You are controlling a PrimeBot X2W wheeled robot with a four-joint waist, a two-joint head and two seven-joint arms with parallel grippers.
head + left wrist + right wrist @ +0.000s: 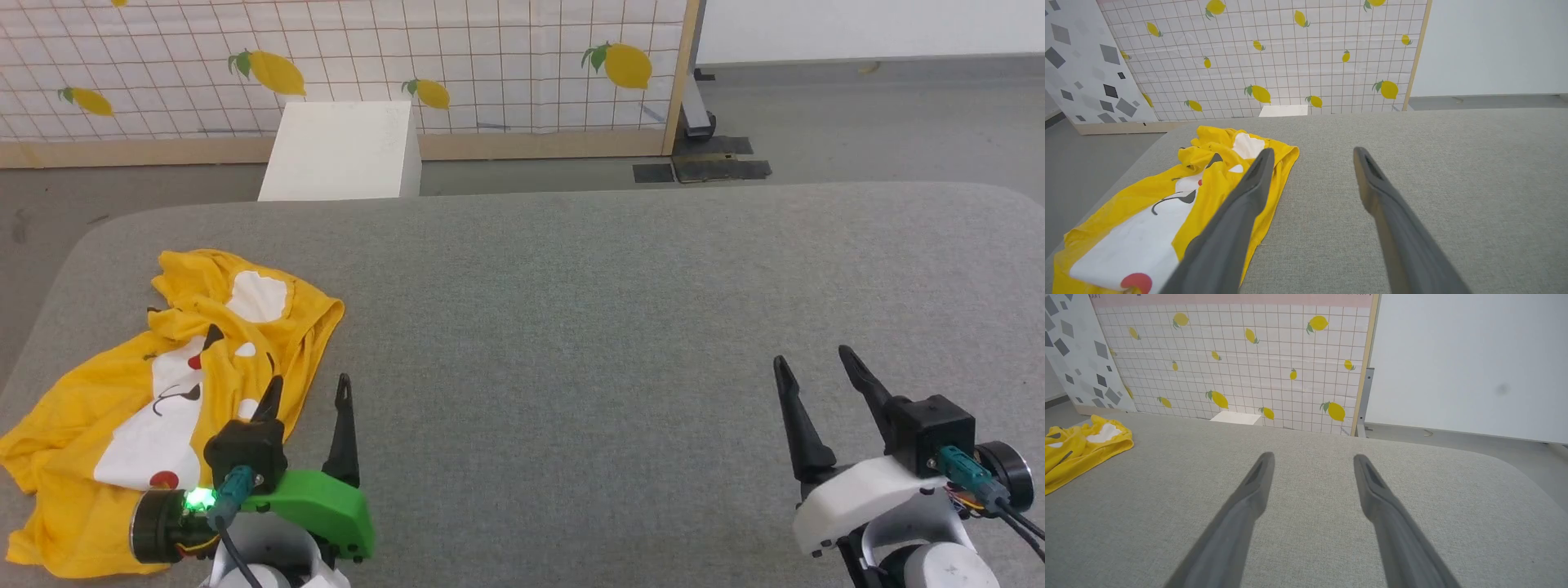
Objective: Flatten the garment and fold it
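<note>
The garment (139,384), a bright yellow T-shirt with white patches, red dots and black marks, lies crumpled at the left end of the grey table (571,327). My left gripper (309,388) hovers open at the shirt's right edge, with its left finger over the cloth and its right finger over bare table. From the left wrist, the garment (1167,212) spreads under the left finger, and nothing sits between the fingers of the left gripper (1312,157). My right gripper (816,363) stands open and empty at the lower right, far from the shirt. In the right wrist view the garment (1081,449) lies far left of the right gripper (1312,461).
A white box (343,151) stands on the floor behind the table. A lemon-print grid panel (343,65) closes off the back. The table's rounded left corner lies close to the shirt.
</note>
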